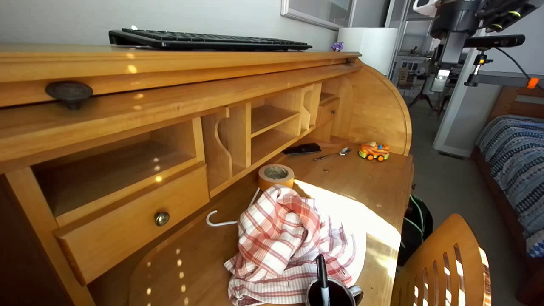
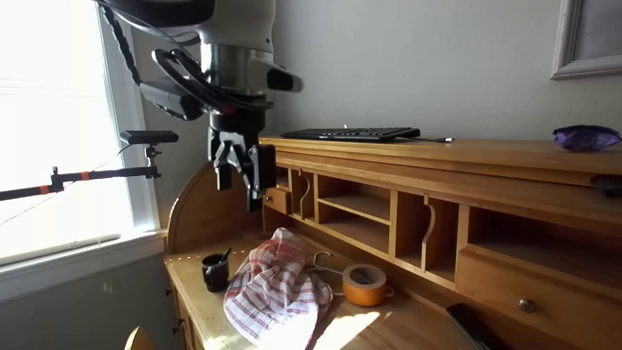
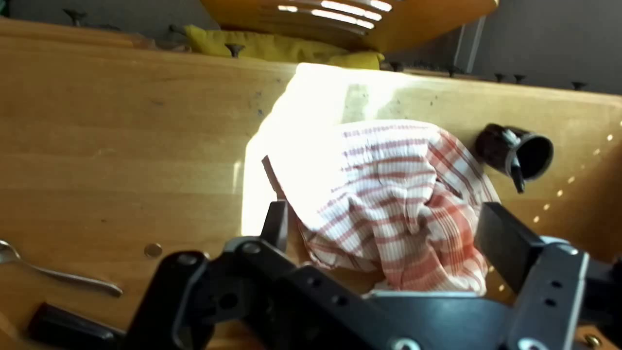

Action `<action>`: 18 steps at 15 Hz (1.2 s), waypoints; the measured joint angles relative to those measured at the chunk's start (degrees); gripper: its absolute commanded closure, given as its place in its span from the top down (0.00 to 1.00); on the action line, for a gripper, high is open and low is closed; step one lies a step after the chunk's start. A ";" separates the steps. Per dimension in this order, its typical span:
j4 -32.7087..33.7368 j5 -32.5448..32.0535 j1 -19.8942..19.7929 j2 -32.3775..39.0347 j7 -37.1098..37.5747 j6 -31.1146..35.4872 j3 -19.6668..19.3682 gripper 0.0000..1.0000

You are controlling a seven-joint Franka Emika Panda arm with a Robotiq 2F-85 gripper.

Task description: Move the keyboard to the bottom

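Observation:
The black keyboard (image 1: 212,40) lies flat on the narrow top ledge of the desk; it also shows in an exterior view (image 2: 350,134), with its thin cable end sticking out along the ledge. It is out of the wrist view. The honey-coloured work surface (image 1: 327,172) spreads below, also in an exterior view (image 2: 403,321) and the wrist view (image 3: 121,146). My gripper (image 2: 240,187) hangs in the air above the work surface, in front of the desk and apart from the keyboard. In the wrist view its fingers (image 3: 381,218) are wide apart with nothing between them.
A checked cloth (image 3: 388,189) lies on the work surface below my gripper. Around it are a dark mug (image 2: 215,274) with a marker, a tape roll (image 2: 364,287), a hanger, a spoon (image 3: 68,277) and a toy car (image 1: 374,151). A purple object (image 2: 585,138) sits on the ledge.

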 measured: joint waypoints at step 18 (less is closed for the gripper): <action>51.29 22.85 -11.48 29.44 -1.94 -13.24 5.97 1.00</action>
